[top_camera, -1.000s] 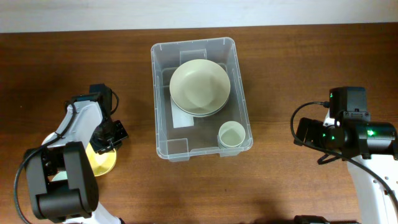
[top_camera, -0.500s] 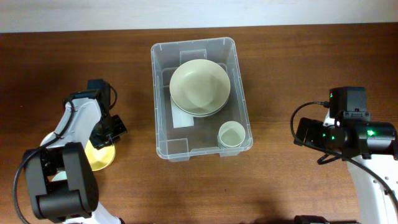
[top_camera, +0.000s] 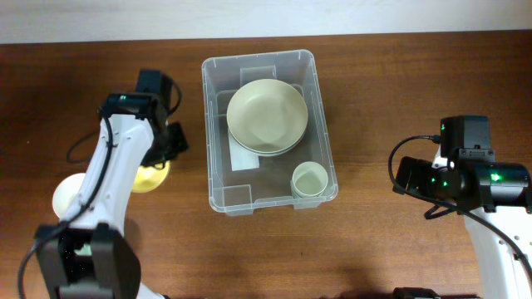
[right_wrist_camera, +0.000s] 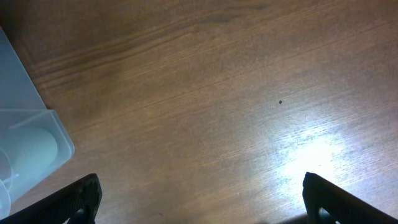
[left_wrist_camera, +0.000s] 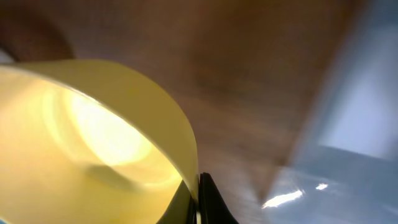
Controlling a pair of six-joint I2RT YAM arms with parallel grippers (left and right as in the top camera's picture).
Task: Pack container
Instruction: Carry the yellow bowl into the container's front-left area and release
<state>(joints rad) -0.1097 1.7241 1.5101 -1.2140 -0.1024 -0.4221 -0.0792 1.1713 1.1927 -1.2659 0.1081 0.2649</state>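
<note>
The brown wooden table (top_camera: 399, 83) is taken up at its middle by the container (top_camera: 213, 124), a clear bin whose long axis is laid from far to near. The left arm (top_camera: 116, 174) is stretched along the left side of the bin, and the right arm (top_camera: 478, 178) is parked well apart on the right side of the table. Inside the container, the far half is filled by pale green bowls (top_camera: 267, 116), apparently stacked, and a small cup (top_camera: 309, 179) is set in the near right corner. A white label (top_camera: 245, 159) is seen at the bowls' near left edge, and the near left part of the floor is left bare. A yellow bowl (top_camera: 153, 177) is held just beside the container's left wall, and a pale round dish (top_camera: 65, 196) lies further left, partly hidden by the arm. In the left wrist view the left gripper (left_wrist_camera: 198, 202) is seen clenched on the yellow bowl, the thin rim pinched between its dark fingers. The right gripper (right_wrist_camera: 200, 202) is spread wide with nothing held, only bare wood below it. The container is thus found directly right of the loaded gripper, with the left arm much the nearer. A short carry to the right over the wall, ending at the bare near left floor, is judged to be what is called for. The bowl is clear of the table.
</note>
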